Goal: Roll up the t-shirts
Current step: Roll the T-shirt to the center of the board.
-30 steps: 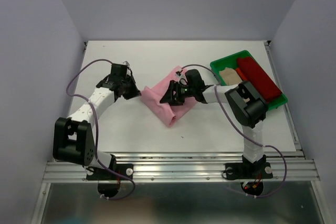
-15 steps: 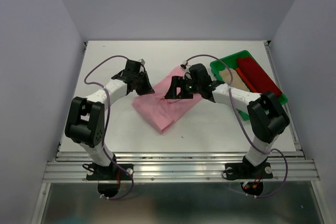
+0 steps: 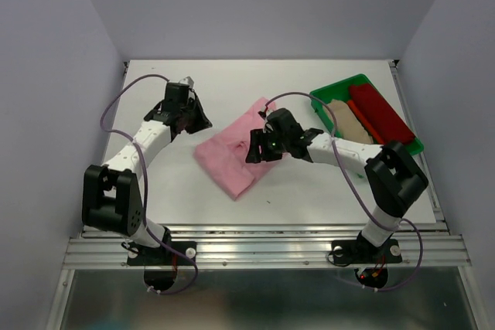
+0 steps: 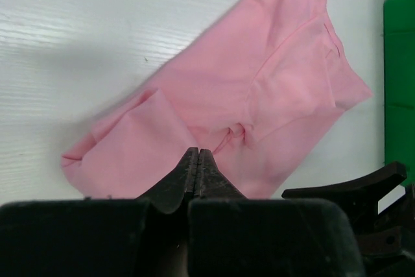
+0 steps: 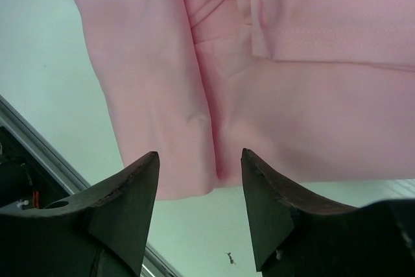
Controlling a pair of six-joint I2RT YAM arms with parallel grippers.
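Table: pink t-shirt lies mid-table, folded into a rumpled band, not rolled, so the main work is left. Green tray at right rear holds dark red shirt and beige shirt, both compact bundles, likely done. Right gripper hovers over the pink cloth, jaws apart, gripping nothing. Left gripper is pinched closed and empty, just beside the shirt's left edge. Nothing seems to block the cloth.

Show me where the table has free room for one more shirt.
Free: far table between left gripper and green tray; also the front strip, nearer than the pink t-shirt. Crowded: the middle around the right gripper, and inside the tray.
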